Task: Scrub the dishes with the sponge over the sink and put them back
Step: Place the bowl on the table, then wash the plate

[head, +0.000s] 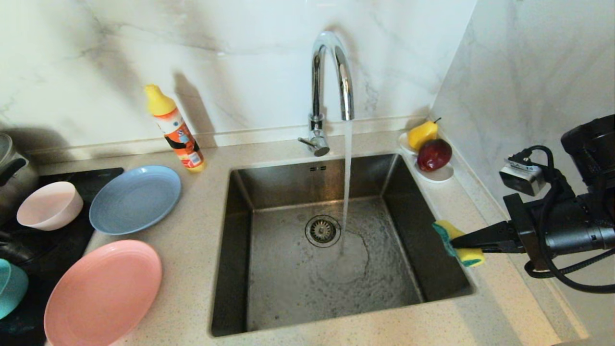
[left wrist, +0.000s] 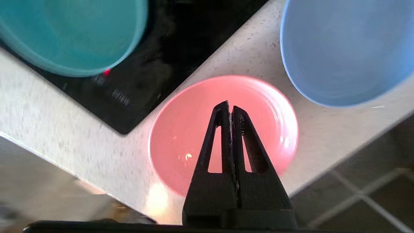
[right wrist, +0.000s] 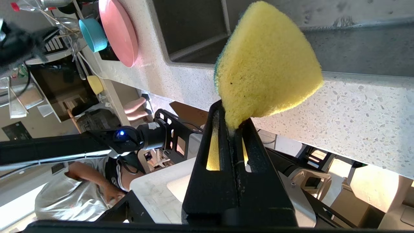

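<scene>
Sponge [head: 459, 242] is pinched bent in the right gripper [head: 462, 241], which reaches in slanting down at the sink's [head: 240, 269] right rim. Left gripper [left wrist: 230, 108] hangs over the pink plate [left wrist: 181, 136], fingers pressed together on nothing. Pretty sure the next bit is grabbing a dish, so it'll need to open up and bite the plate's rim, not the flat middle. All 4 dishes sit left of the sink; blue plate [head: 135, 198] is beside the pink one.

Two plates: one pink plate [head: 103, 293], one grey-blue plate [head: 135, 199]. Two bowls: one teal bowl [head: 10, 287], one pale pink bowl [head: 50, 205]. One sponge [head: 457, 243]. One sink [head: 288, 288], one faucet [head: 329, 86]. One soap bottle [head: 175, 129]. Two fruits: one pear [head: 423, 133], one red apple [head: 434, 154]. One pot [head: 12, 168].
</scene>
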Robot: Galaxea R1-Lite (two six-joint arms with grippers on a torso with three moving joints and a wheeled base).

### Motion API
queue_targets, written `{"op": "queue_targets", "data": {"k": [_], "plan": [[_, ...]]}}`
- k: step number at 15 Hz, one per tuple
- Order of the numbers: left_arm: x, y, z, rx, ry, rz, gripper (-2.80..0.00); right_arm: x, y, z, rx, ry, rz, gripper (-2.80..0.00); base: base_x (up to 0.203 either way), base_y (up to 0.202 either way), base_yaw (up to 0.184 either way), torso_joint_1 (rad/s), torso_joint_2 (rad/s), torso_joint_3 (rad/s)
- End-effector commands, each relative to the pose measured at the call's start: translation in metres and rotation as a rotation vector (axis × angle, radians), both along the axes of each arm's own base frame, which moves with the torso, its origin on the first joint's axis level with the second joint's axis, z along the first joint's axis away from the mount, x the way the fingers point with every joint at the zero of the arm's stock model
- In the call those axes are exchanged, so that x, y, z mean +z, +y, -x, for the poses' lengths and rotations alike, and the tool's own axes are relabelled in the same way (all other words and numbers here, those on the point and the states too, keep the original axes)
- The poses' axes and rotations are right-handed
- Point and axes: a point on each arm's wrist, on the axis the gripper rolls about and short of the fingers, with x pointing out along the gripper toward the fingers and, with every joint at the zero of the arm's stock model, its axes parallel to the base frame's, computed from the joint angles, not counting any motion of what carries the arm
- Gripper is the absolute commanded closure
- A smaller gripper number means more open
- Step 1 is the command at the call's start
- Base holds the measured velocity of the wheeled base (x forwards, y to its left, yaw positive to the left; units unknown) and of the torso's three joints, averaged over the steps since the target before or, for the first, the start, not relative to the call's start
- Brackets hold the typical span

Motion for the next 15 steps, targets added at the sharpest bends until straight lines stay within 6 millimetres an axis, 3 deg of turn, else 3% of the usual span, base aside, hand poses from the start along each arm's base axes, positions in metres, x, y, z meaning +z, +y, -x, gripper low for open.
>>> {"op": "queue_targets", "data": {"k": [1, 4, 5, 15], "plan": [[-0.014, -0.005, -0.037, -0.065, 0.059, 0.0, 0.0, -0.001, 0.0, -0.001, 0.003, 0.008, -0.002, 0.0, 0.0, 0.0, 0.0, 0.0, 0.0, 0.0], [-0.031, -0.008, -0.069, -0.12, 0.097, 0.016, 0.0, -0.005, 0.001, -0.004, 0.003, 0.023, 0.0, 0.0, 0.0, 0.0, 0.0, 0.0, 0.0, 0.0], [-0.036, -0.008, -0.075, -0.127, 0.107, 0.02, -2.8, -0.005, 0.001, -0.004, 0.003, 0.024, 0.0, 0.0, 0.0, 0.0, 0.0, 0.0, 0.0, 0.0], [-0.06, -0.001, -0.109, -0.086, 0.073, 0.053, -2.8, -0.008, 0.0, -0.007, 0.0, 0.032, 0.004, 0.0, 0.0, 0.0, 0.0, 0.0, 0.0, 0.0]]}}
